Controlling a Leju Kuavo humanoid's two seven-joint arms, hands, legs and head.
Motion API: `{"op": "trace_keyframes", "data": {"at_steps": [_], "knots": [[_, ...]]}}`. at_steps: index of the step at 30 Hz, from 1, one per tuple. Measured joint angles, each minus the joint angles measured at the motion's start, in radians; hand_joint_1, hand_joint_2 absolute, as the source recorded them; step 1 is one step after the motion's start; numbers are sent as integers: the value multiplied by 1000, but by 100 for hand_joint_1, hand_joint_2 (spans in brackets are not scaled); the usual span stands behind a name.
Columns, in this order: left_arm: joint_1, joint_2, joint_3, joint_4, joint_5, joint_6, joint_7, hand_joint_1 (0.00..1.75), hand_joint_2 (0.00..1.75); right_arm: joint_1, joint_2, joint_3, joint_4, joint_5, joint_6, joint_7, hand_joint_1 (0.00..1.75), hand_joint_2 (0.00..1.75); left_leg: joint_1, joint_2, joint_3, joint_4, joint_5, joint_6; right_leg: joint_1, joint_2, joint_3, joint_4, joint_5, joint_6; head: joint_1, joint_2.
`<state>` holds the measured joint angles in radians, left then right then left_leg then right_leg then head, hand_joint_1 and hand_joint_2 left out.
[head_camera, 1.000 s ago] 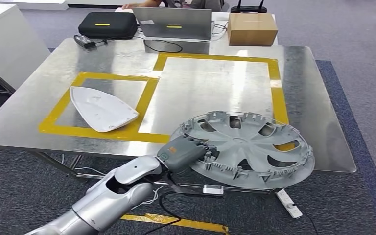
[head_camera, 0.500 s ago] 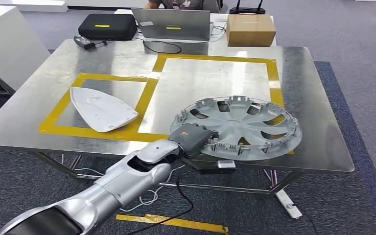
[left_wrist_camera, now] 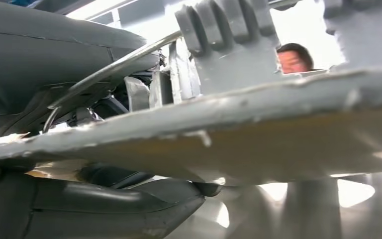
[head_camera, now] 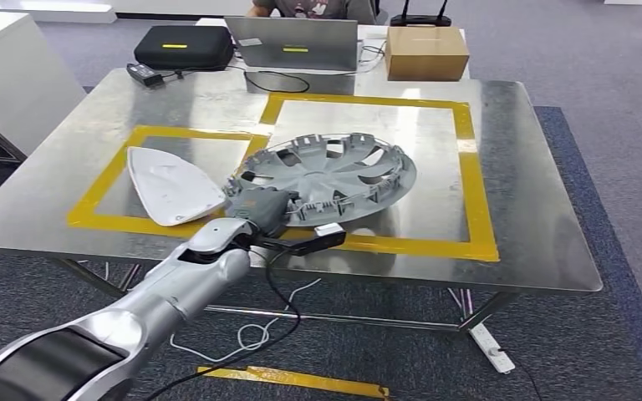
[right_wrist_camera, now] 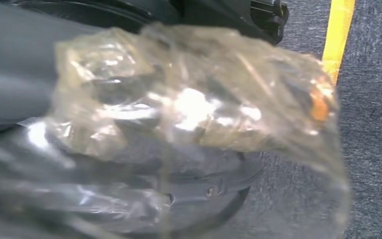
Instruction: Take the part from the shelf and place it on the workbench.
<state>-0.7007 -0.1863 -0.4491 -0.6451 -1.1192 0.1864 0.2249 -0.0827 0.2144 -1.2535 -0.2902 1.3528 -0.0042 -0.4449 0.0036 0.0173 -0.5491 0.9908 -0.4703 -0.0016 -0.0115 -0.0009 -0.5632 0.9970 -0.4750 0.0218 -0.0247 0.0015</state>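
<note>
The part is a grey hubcap [head_camera: 334, 171], inner side up. It lies low and slightly tilted over the metal workbench [head_camera: 535, 200], inside the larger yellow taped frame [head_camera: 468, 150]. My left hand [head_camera: 261, 209] grips its near-left rim. In the left wrist view the rim [left_wrist_camera: 258, 134] runs between the dark fingers above and the thick thumb [left_wrist_camera: 104, 209] below. I cannot tell whether the hubcap touches the table. In the right wrist view my right hand [right_wrist_camera: 10, 74] is a dark blur behind crumpled clear film [right_wrist_camera: 194, 109], its fingers hidden.
A white shell-shaped part [head_camera: 171, 185] lies in the smaller yellow frame, just left of my left hand. At the back stand a black case [head_camera: 182, 43], a laptop [head_camera: 294, 40] and a cardboard box [head_camera: 426, 50]. A person [head_camera: 301, 7] sits behind the laptop. A white cabinet [head_camera: 8, 67] stands at the left.
My left arm has carried the hubcap from beyond the table's front edge forward and to the left, to over the large yellow frame. It now sits lower and nearer the white part.
</note>
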Motion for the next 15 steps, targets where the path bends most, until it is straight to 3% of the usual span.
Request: {"op": "trace_keyframes", "data": {"at_steps": [5, 15], "knots": [[-4, 11, 32, 11, 7, 9, -10, 175, 175, 0, 0, 5, 2, -1, 0, 0, 0, 0, 0, 0, 1, 0, 0, 0, 0, 0, 1, 0, 0, 0, 0, 0], [-2, 23, 54, 12, 19, 1, -127, 175, 175, -1, 0, 21, 11, -5, 7, -5, 0, 0, 0, -1, 1, 0, 2, 0, 0, -2, 1, 0, 0, 0, 0, 0]]}}
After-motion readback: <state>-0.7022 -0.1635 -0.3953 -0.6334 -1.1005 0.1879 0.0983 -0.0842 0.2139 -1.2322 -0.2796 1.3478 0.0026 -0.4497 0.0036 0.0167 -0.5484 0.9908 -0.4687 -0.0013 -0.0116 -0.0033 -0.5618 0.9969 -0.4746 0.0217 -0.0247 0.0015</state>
